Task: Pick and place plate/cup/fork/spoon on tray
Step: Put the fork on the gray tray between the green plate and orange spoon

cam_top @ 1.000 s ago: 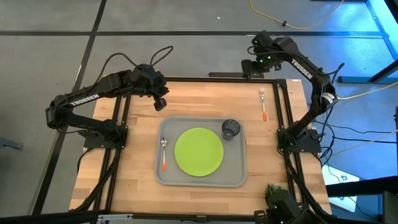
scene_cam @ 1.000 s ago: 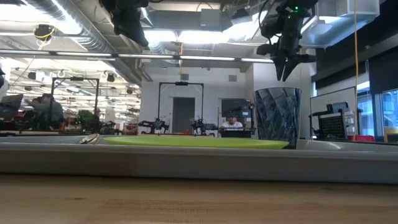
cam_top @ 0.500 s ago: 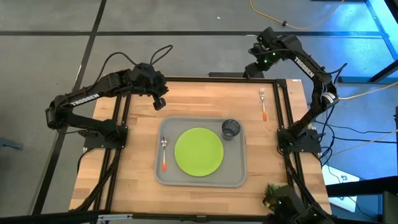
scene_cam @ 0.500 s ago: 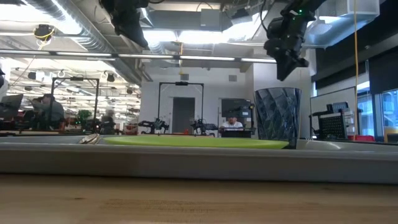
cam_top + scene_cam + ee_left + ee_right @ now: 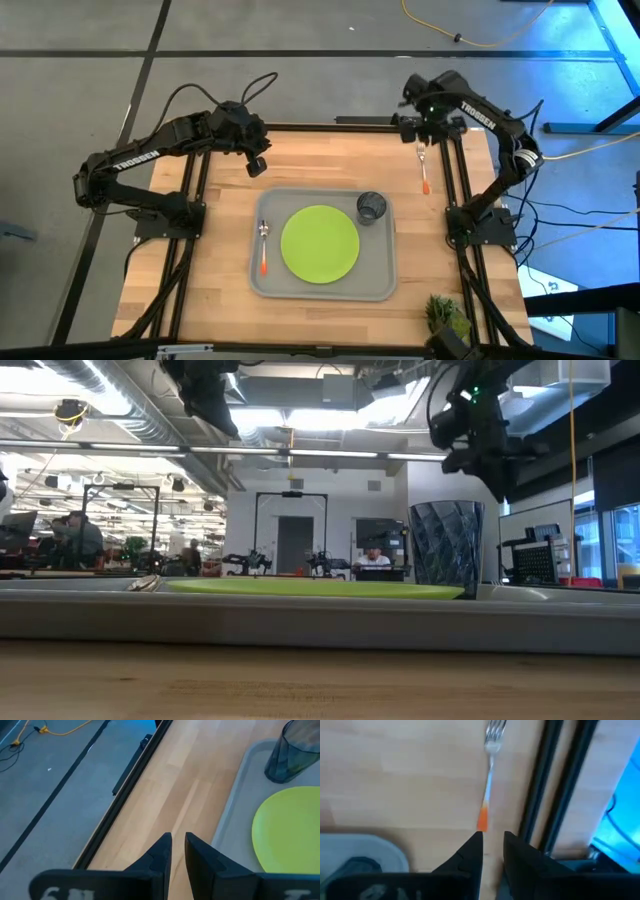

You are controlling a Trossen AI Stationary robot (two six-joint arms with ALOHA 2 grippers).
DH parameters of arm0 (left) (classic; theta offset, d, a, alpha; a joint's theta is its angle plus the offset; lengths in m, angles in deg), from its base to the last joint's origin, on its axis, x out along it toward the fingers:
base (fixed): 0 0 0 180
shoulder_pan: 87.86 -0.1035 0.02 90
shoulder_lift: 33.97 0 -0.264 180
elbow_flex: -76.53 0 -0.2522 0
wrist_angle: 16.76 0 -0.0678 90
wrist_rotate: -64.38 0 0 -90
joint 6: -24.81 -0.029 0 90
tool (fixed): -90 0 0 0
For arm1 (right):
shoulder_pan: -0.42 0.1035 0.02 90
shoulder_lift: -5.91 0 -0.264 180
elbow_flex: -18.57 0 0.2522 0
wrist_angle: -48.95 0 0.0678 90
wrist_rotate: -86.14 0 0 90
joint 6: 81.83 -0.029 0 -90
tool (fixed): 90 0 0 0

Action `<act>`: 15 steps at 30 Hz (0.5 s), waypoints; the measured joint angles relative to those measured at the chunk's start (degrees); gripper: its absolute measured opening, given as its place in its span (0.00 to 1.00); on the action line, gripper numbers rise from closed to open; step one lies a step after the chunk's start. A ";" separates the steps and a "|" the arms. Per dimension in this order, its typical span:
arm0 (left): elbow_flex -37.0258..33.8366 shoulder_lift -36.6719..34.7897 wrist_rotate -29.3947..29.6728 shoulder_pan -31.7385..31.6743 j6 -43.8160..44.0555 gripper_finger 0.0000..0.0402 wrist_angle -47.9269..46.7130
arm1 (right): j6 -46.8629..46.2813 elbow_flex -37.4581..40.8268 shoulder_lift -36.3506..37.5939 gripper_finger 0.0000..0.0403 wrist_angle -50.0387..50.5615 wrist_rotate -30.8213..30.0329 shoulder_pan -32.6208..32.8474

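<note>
The big grey tray (image 5: 322,246) sits in the middle of the table (image 5: 220,300). The green plate (image 5: 320,243) lies in the middle of it. The dark cup (image 5: 371,207) stands on the tray at the plate's far right side. The spoon (image 5: 263,245) lies on the tray, left of the plate.

Only the fork (image 5: 423,166) is not on the tray yet. It lies on the bare table near the far right corner, well apart from the tray. Its long side points from far to near, with the silver tines at the far end and the orange handle toward the near end.

The right gripper (image 5: 421,128) is the nearer one. It hangs above the table, just past the tines. In the right wrist view the fork (image 5: 488,780) lies straight ahead of the fingers (image 5: 470,855), in line with the thin gap between them. The fingers are nearly pressed together and hold nothing, so they likely need to spread before going down.

The left gripper (image 5: 257,164) waits over the far left part of the table, its fingers (image 5: 160,852) nearly together and empty too.
</note>
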 joint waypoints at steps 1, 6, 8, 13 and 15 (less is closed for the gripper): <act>0.00 0.00 0.00 0.00 0.00 0.11 0.00 | -0.75 1.76 0.48 0.19 -0.76 1.01 0.62; 0.00 0.00 0.01 0.00 0.00 0.11 -0.01 | -3.18 12.15 4.10 0.19 -8.48 5.70 3.94; 0.00 0.00 0.02 0.00 -0.04 0.11 0.00 | -5.35 16.80 5.93 0.19 -12.71 5.74 4.59; 0.00 0.00 0.00 0.00 -0.05 0.11 0.00 | -12.07 27.55 9.33 0.19 -24.09 5.50 4.72; 0.00 0.00 0.00 0.00 -0.07 0.11 0.00 | -13.55 31.14 10.01 0.19 -27.91 5.46 4.72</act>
